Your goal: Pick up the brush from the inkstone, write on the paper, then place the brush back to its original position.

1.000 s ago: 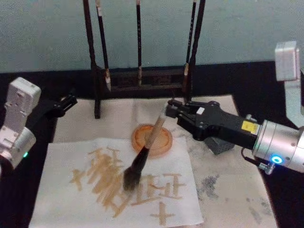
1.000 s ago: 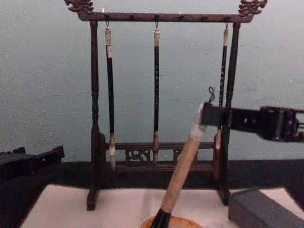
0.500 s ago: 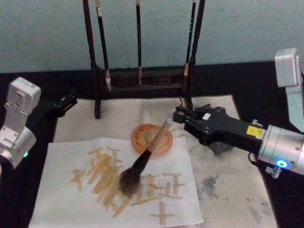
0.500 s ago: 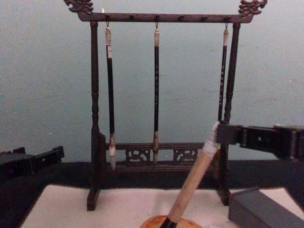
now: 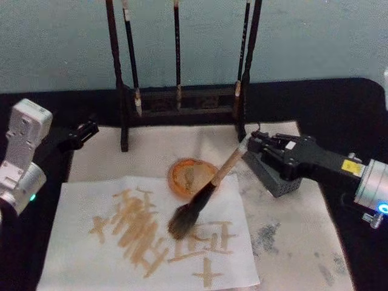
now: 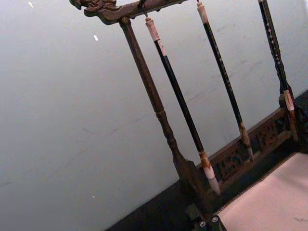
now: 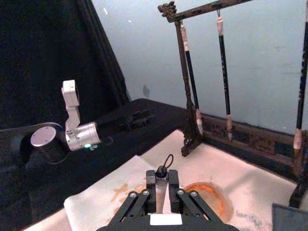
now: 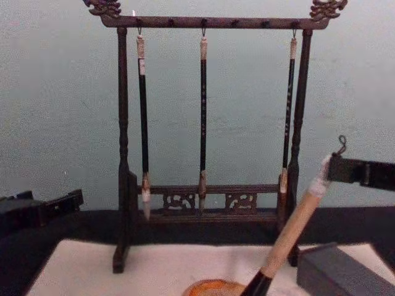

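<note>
The brush (image 5: pixel 209 188) has a thick tan handle and leans steeply, its top toward the right. My right gripper (image 5: pixel 247 145) is shut on that top end; in the right wrist view its fingers (image 7: pixel 153 186) clamp the looped cap (image 7: pixel 162 169). The bushy bristles (image 5: pixel 180 223) rest low on the paper (image 5: pixel 91 260), a white sheet with tan strokes. I cannot tell if they touch it. In the chest view the handle (image 8: pixel 290 231) slants up to the right gripper (image 8: pixel 330 168). A dark grey block, seemingly the inkstone (image 5: pixel 280 182), lies under the right gripper. My left gripper (image 5: pixel 91 128) is parked at the left.
A round orange dish (image 5: pixel 185 176) sits just beyond the paper, beside the brush handle. A dark wooden rack (image 8: pixel 203 21) with three thin hanging brushes stands at the back. An ink-stained felt mat (image 5: pixel 291 242) lies under everything, and a black table edge borders it.
My right gripper has drawn back to the right and lower. The brush leans further over, and its bristles have slid right across the paper.
</note>
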